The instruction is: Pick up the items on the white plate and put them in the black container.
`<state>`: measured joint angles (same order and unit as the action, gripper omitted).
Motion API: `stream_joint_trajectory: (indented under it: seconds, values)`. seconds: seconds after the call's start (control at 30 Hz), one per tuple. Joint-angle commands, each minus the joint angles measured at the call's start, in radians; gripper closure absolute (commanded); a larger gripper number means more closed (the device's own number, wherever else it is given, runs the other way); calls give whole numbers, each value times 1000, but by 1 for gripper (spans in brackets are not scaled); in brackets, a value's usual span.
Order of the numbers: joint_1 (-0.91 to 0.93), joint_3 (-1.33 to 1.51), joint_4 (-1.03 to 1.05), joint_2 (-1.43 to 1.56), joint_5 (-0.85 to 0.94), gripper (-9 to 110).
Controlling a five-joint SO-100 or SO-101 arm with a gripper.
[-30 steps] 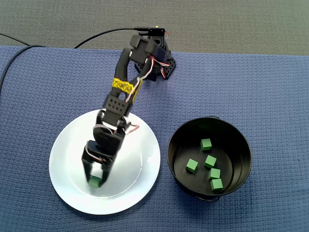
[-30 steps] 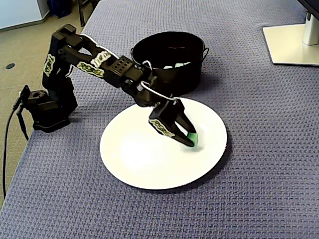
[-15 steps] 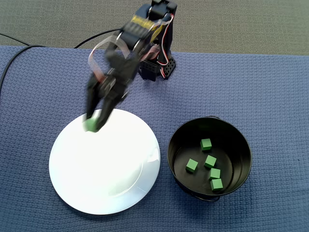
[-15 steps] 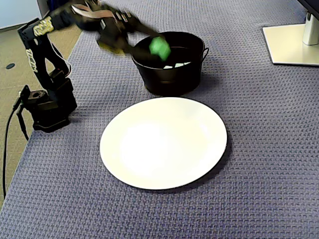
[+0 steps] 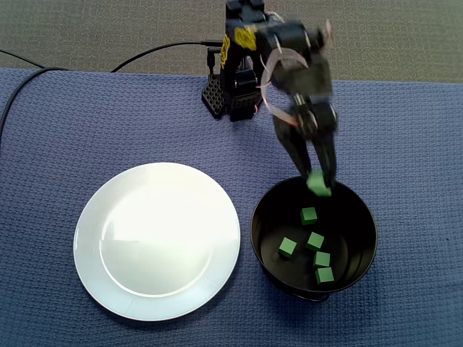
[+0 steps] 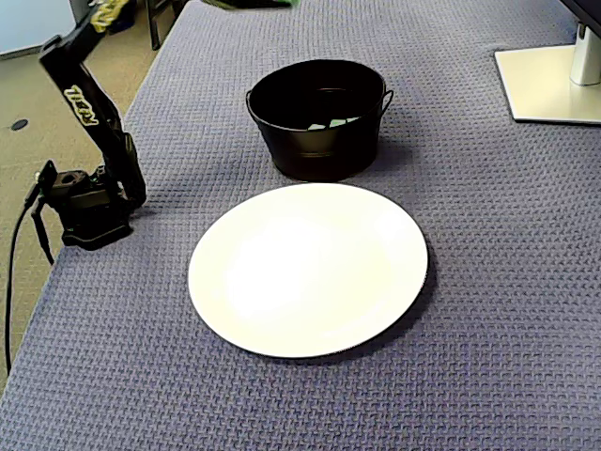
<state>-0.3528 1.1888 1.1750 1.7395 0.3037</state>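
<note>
The white plate [image 5: 157, 240] [image 6: 308, 268] lies bare on the blue mat in both fixed views. To its right in a fixed view stands the black container [image 5: 255, 224] with several green cubes [image 5: 315, 241] on its floor. My gripper [image 5: 318, 179] hangs over the container's far rim, slanting down, shut on a green cube [image 5: 319, 186]. In a fixed view from the side the container [image 6: 319, 150] sits behind the plate. There the gripper is cut off by the top edge, and only a blurred green and dark smear shows.
The arm's base [image 5: 231, 94] [image 6: 84, 202] sits at the mat's edge with a black cable [image 5: 145, 54] trailing off. A white monitor foot [image 6: 549, 80] stands at the top right of the side view. Grey floor lies beyond the mat.
The gripper closed on a green cube on the plate, lifted it, and swung it across to above the black container. The plate now holds nothing.
</note>
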Motion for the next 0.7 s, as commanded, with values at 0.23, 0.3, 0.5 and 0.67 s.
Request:
stream_joint_trajectory:
  seconds: [0.23,0.3,0.5,0.67]
  values:
    - [-61,179,-130,-333,61,102]
    - [-61,219,-167,-344,72,102]
    - [-46,213,-146,-333,66,77]
    - [15,104,0,-215,137,63]
